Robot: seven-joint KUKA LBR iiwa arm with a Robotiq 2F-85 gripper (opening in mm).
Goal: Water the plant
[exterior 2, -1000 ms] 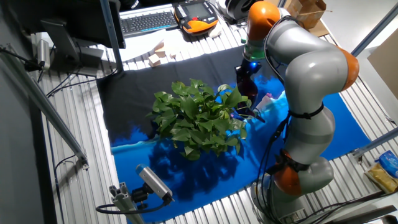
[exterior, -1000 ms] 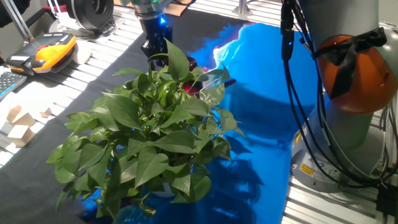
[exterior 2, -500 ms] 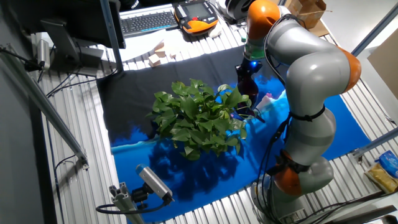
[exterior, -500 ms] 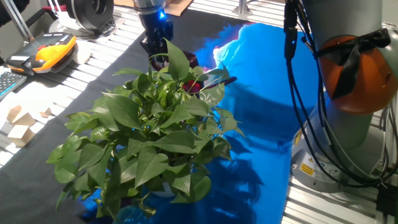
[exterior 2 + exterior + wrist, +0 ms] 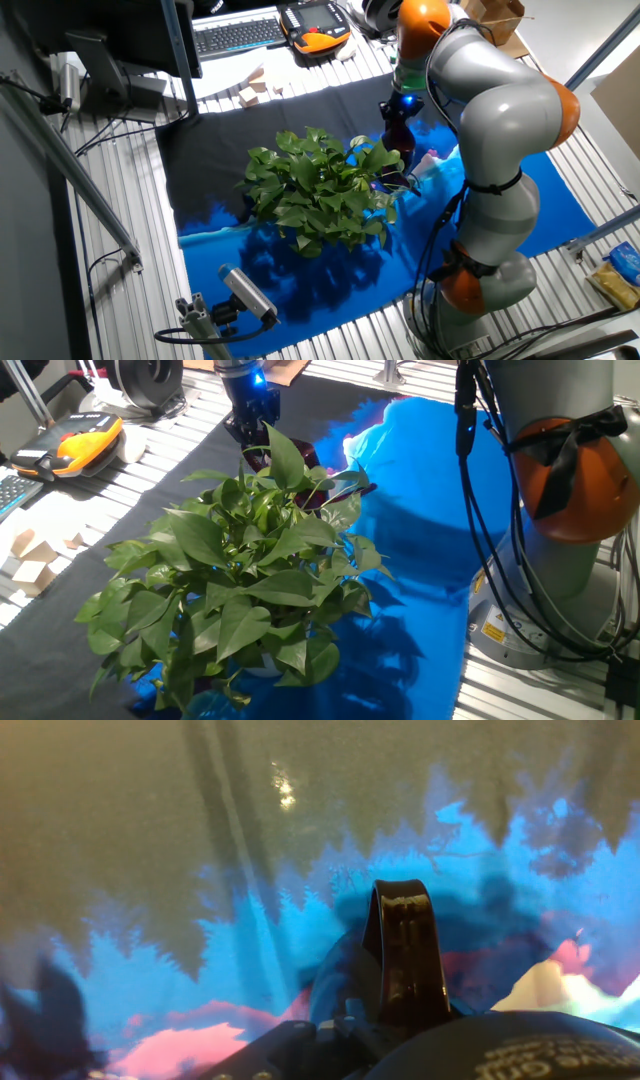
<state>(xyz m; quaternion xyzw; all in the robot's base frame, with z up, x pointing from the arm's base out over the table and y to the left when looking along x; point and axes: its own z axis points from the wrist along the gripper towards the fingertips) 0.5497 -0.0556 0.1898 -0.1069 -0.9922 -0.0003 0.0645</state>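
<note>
1. Plant fills the near cloth, leaves sprawling wide.
2. Behind it, gripper holds a dark maroon watering can.
3. Risk: leaves could snag the watering can and spill water on the cloth.

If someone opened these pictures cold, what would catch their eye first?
The big leafy plant fills the middle of the table, standing where a black cloth meets a bright blue one. Right behind it the gripper holds a dark maroon watering can half hidden by leaves. The grey and orange arm looms at the table's edge.
</note>
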